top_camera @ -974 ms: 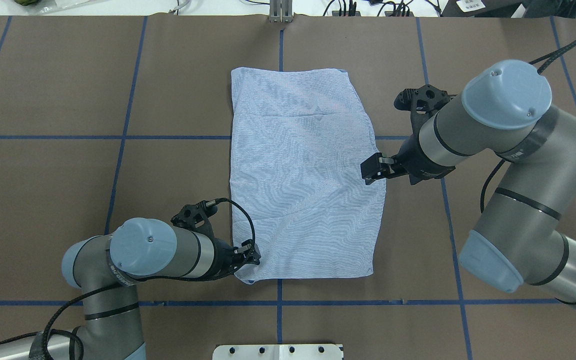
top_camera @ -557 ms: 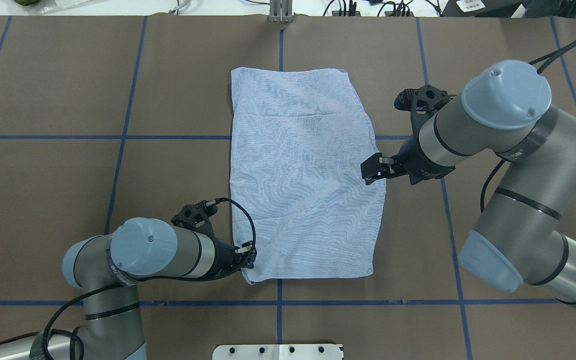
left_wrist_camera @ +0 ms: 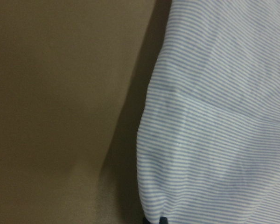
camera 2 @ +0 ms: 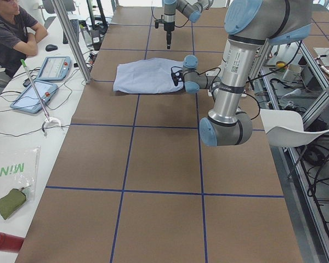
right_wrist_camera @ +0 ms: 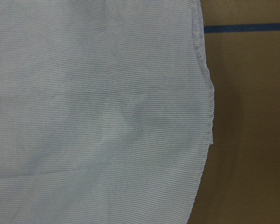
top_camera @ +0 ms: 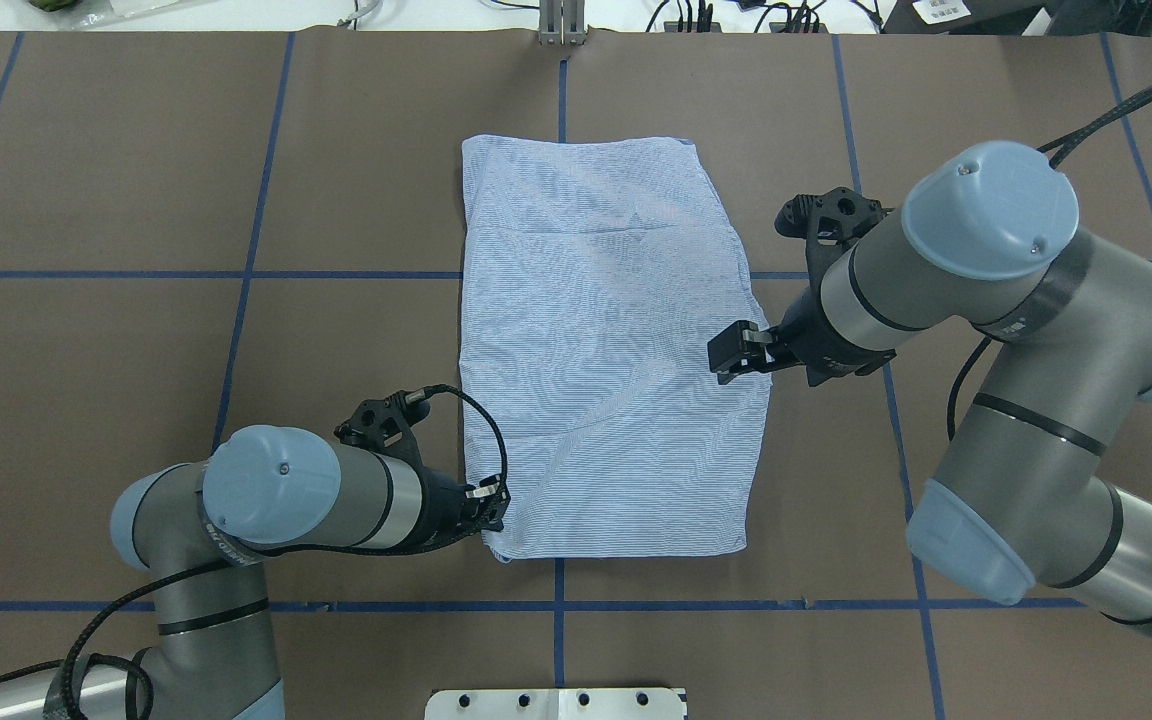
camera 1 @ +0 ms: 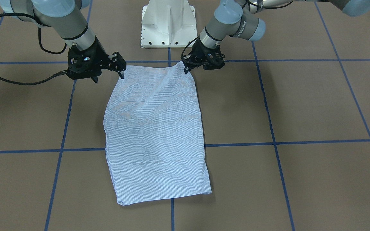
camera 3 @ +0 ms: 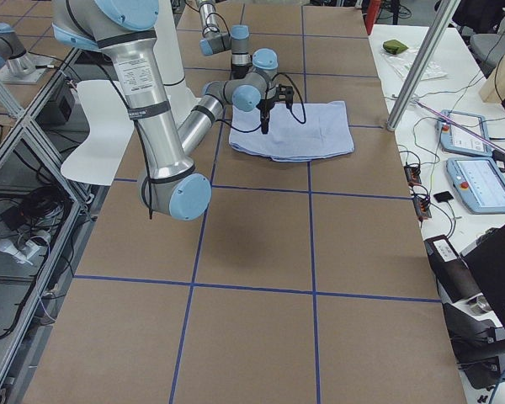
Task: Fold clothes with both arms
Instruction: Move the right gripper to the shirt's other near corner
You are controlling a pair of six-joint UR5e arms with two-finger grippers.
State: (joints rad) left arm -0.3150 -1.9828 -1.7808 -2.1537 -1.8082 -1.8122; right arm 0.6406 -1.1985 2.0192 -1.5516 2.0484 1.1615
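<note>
The left arm (top_camera: 316,495) reaches low over the brown tabletop (top_camera: 116,180), its pincer (top_camera: 494,508) pinching the slightly raised near-left corner of the light blue striped shirt (top_camera: 606,350). The shirt lies folded into a long panel at the tabletop's middle. The right arm (top_camera: 936,270) hangs its pincer (top_camera: 724,358) over the shirt's right edge; it is spread wide.

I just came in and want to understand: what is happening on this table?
The robot is folding a light blue striped shirt, which lies as a rectangle on the table. The left gripper seems to pinch its near left corner, which is raised. The right gripper is at the right edge; it is open and grips nothing.
</note>
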